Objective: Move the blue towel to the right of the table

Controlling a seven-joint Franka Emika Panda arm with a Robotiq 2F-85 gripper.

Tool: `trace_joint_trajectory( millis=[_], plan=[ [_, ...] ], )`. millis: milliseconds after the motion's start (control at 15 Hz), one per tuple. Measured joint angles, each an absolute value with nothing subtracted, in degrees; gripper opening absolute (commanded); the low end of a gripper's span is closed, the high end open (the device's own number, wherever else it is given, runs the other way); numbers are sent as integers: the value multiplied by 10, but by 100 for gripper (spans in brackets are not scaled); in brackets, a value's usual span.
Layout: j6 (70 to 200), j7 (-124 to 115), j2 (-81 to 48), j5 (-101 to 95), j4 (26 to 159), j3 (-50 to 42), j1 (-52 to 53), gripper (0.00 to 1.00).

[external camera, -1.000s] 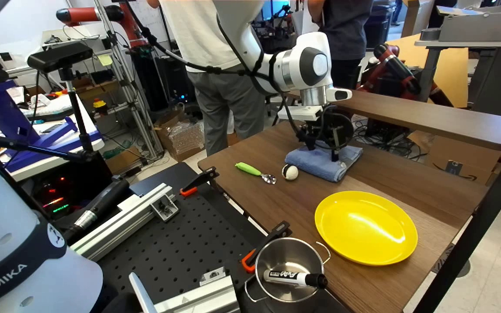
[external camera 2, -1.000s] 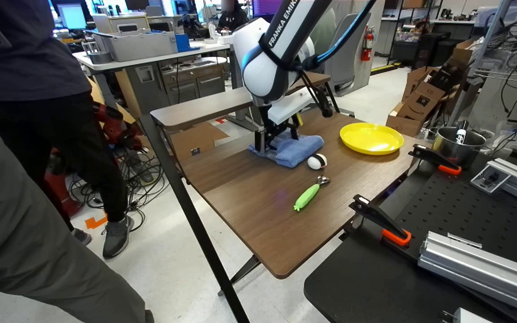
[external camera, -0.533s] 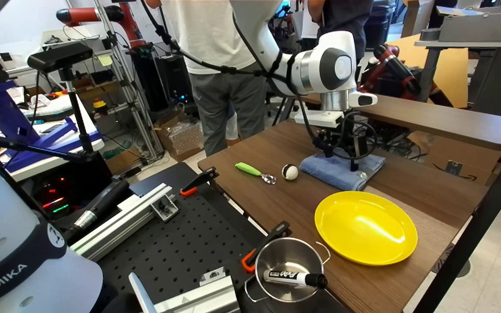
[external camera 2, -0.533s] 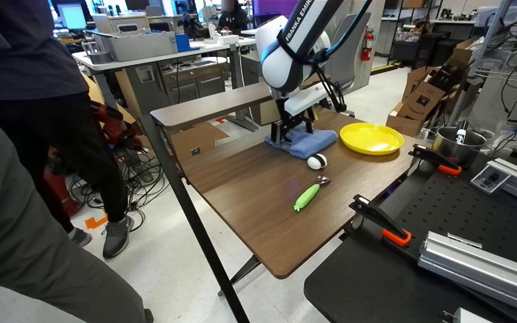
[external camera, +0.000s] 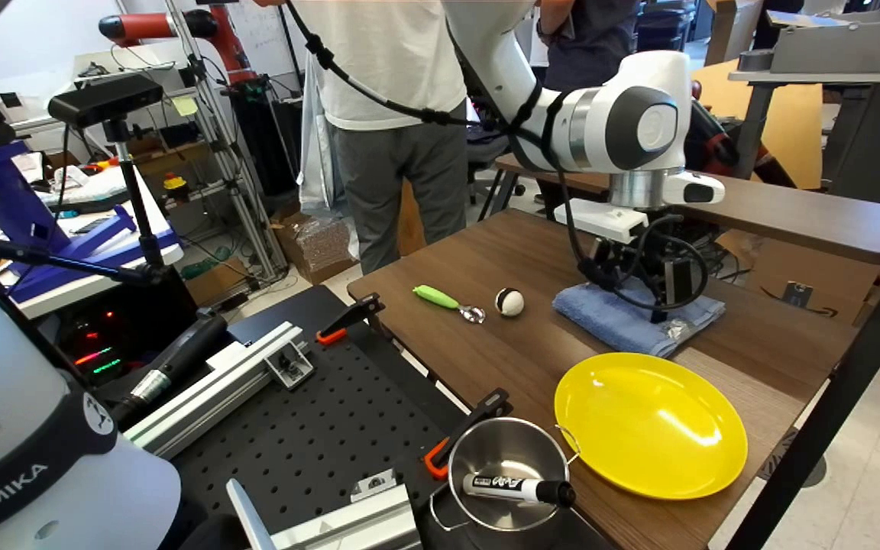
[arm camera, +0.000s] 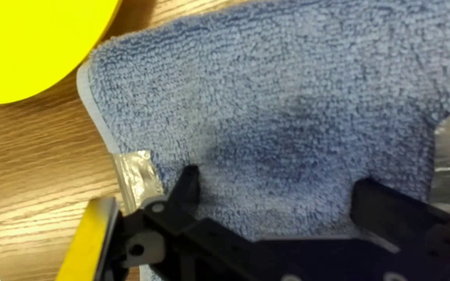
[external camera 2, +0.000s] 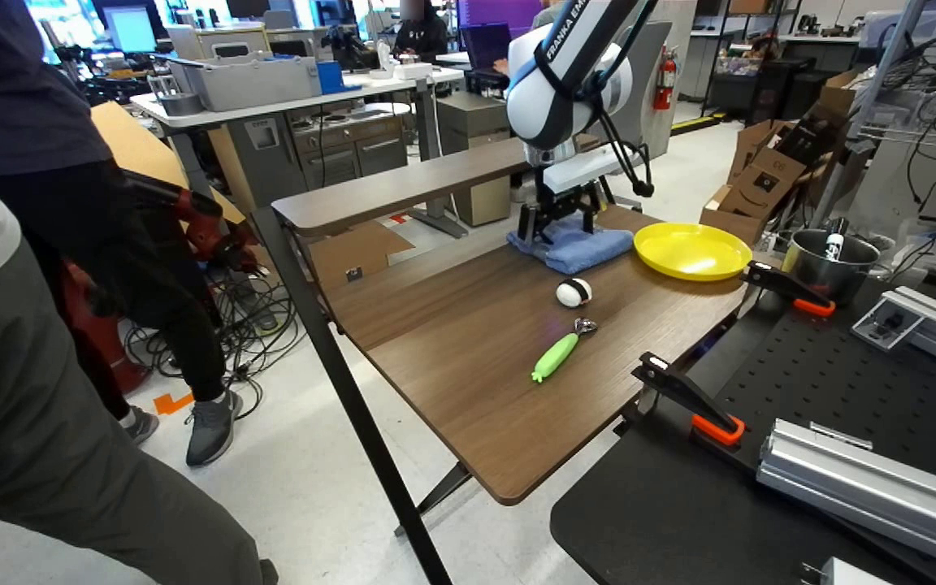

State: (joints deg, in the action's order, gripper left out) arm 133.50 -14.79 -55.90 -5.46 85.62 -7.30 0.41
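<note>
The blue towel [external camera: 600,315] lies folded on the brown table [external camera: 478,263], beside the yellow plate [external camera: 650,428]. It shows in both exterior views [external camera 2: 594,250] and fills most of the wrist view [arm camera: 272,70]. My gripper [arm camera: 275,177] points down onto the towel with its two fingers wide apart. The fingertips [arm camera: 190,175] touch or press on the cloth, and no fold shows pinched between them. In an exterior view my gripper [external camera 2: 556,234] stands over the towel's far part. The towel's edge is at or very near the plate's rim.
A white-and-black ball [external camera: 509,302] and a green-handled scoop [external camera: 448,302] lie on the table. A metal pot [external camera: 512,473] with a marker [external camera: 516,489] stands by the plate. A raised ledge [external camera: 776,206] runs along the back. Clamps [external camera 2: 683,398] hold the near edge.
The arm and towel have moved together along the table, away from the ball and scoop and toward the plate's end. The plate has shifted slightly the same way. The fingers stay apart.
</note>
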Motion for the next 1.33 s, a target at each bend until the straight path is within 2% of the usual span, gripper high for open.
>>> trace_joint_trajectory(
  millis=[800,1333],
  plan=[
    [1326,-136,-520,6,845,-53,-30,100],
    [1312,-113,-439,14,917,-40,-30,100]
  ],
)
